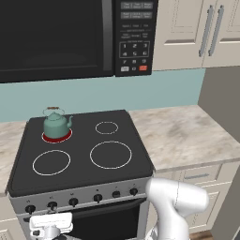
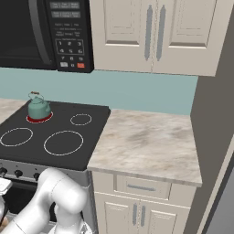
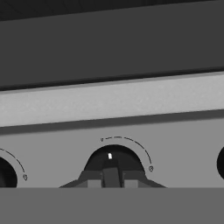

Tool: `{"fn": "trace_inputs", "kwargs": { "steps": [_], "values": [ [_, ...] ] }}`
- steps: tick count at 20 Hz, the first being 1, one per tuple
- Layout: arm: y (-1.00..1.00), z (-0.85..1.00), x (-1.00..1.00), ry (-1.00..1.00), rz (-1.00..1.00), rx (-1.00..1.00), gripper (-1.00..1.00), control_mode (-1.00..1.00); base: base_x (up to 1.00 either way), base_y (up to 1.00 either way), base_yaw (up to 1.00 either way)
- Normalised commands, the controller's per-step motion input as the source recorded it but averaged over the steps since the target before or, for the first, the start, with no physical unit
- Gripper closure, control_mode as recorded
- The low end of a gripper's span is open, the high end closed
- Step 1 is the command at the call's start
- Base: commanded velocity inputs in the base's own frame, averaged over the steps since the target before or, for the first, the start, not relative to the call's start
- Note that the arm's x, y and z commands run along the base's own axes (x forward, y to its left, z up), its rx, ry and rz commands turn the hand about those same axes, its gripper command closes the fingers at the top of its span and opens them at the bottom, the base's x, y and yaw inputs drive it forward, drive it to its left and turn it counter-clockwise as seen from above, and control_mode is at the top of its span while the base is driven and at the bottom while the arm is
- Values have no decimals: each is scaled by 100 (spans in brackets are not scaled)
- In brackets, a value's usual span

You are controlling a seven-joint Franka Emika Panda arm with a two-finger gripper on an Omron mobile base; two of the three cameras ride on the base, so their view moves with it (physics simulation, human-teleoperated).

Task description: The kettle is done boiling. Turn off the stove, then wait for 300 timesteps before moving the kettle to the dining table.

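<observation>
The teal kettle (image 1: 56,123) (image 2: 39,108) stands upright on the back-left burner (image 1: 47,137), whose ring glows red, on the black glass stove (image 1: 79,140) (image 2: 50,125). A row of black knobs (image 1: 73,202) runs along the grey front panel. My gripper (image 3: 111,180) is pressed up to one knob (image 3: 113,158), its dark fingertips (image 3: 92,180) shut on either side of the knob's raised ridge. The white hand (image 1: 50,224) sits low in front of the panel's left end. The dining table is out of view.
A black microwave (image 1: 56,37) with a keypad hangs above the stove. A marbled counter (image 1: 183,136) (image 2: 146,141) runs to the right, with cream cabinets (image 2: 155,32) above and drawers below. A grey wall (image 2: 215,137) closes the right side.
</observation>
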Motion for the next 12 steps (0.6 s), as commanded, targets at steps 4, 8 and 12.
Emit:
{"fn": "trace_inputs", "kwargs": {
  "steps": [4,8,12],
  "values": [
    [0,0,0,0,0,8,100,-100,0,0,0],
    [0,0,0,1,0,10,100,-100,0,0,0],
    [0,0,0,1,0,16,100,-100,0,0,0]
  ]
}}
